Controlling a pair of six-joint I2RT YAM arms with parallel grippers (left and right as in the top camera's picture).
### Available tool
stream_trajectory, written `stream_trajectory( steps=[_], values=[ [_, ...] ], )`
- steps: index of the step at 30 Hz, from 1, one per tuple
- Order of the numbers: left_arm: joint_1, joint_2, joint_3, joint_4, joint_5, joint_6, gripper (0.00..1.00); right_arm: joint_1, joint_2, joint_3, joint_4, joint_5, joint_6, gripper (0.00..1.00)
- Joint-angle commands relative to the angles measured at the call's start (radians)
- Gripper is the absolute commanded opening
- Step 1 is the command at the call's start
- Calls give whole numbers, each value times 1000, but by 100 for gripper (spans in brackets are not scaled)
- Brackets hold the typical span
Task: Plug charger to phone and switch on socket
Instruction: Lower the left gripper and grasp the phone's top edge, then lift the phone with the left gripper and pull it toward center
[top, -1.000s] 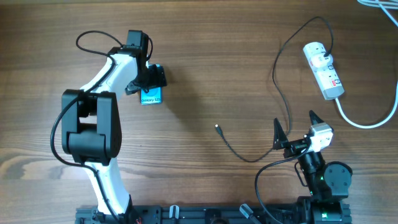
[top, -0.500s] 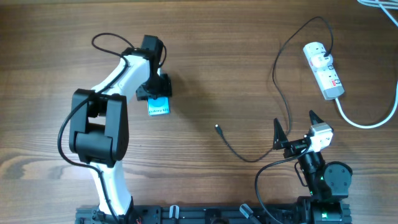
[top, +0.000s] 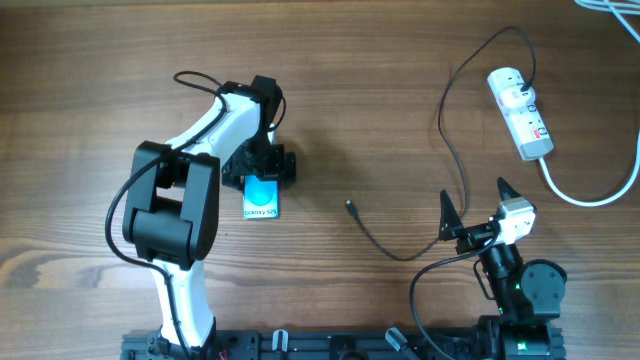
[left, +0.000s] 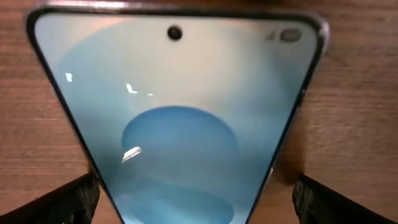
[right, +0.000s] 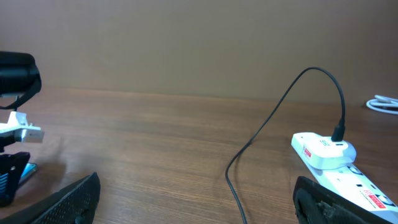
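Observation:
The phone (top: 261, 199) lies flat on the wooden table, teal-blue screen up, and fills the left wrist view (left: 180, 124). My left gripper (top: 262, 176) is open and straddles the phone's middle; its black fingertips (left: 74, 200) stand beside the edges without clamping them. The charger is a thin black cable (top: 443, 120) whose connector tip (top: 350, 207) lies loose on the table, right of the phone. Its white plug head (top: 517, 96) sits in the socket (top: 522, 115) at the back right. My right gripper (top: 476, 205) rests open and holds nothing, with the cable (right: 273, 118) and socket (right: 354, 186) ahead of it.
A thick white cord (top: 590, 195) curves from the socket toward the right edge. Another pale cable (top: 610, 8) crosses the far right corner. The black cable loops close past my right gripper's left finger (top: 447, 212).
My left gripper moved right and toward the front edge, bringing the phone along. Its jaws have since widened and now stand off the phone. The right arm stayed still.

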Motion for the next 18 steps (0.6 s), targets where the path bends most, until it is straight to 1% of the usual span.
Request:
stream_trajectory(
  steps=[1, 4, 7, 9, 14, 16, 17, 18],
  values=[
    [-3, 21, -12, 56, -6, -2, 100, 3, -2, -1, 5, -2, 12, 100],
    [-5, 21, -12, 62, -6, -2, 100, 3, -2, -1, 5, -2, 11, 100],
    [-5, 21, -12, 55, -6, -8, 92, 3, -2, -1, 5, -2, 12, 100],
    [-5, 21, -12, 43, -6, -32, 91, 3, -2, -1, 5, -2, 12, 100],
    [-5, 21, -12, 40, -7, -32, 91, 3, -2, -1, 5, -2, 12, 100],
    [-5, 21, -12, 44, -7, -32, 87, 3, -2, -1, 5, -2, 12, 100],
    [-5, 21, -12, 47, -7, -59, 84, 3, -2, -1, 5, -2, 11, 100],
    [-5, 21, -12, 48, -7, -70, 84, 3, -2, -1, 5, -2, 12, 100]
  ],
)
